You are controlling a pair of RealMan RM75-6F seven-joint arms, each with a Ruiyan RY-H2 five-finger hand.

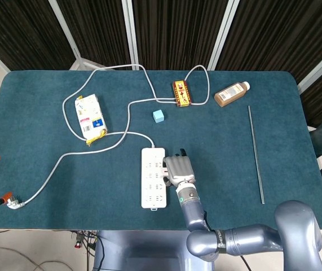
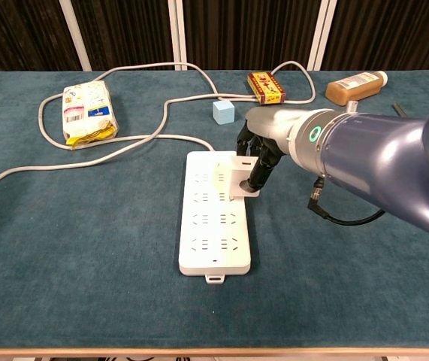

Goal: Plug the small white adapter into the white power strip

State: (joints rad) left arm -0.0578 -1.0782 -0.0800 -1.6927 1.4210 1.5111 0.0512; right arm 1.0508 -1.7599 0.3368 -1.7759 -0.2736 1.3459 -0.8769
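Observation:
The white power strip (image 1: 153, 178) (image 2: 214, 222) lies flat near the table's front edge, its grey cable running off to the left. My right hand (image 1: 179, 169) (image 2: 258, 154) hovers over the strip's upper right part, fingers curled down. It pinches the small white adapter (image 2: 238, 174), which stands on or just above the strip's right column of sockets. Whether its pins are in a socket cannot be told. In the head view the hand covers most of the adapter. My left hand appears only at the left edge of the head view.
Behind the strip are a small blue cube (image 1: 159, 116) (image 2: 224, 112), a red and yellow box (image 1: 181, 93), a brown bottle (image 1: 231, 94) and a yellow-white packet (image 1: 90, 117). A thin metal rod (image 1: 255, 152) lies at the right. The cable's plug (image 1: 14, 201) rests front left.

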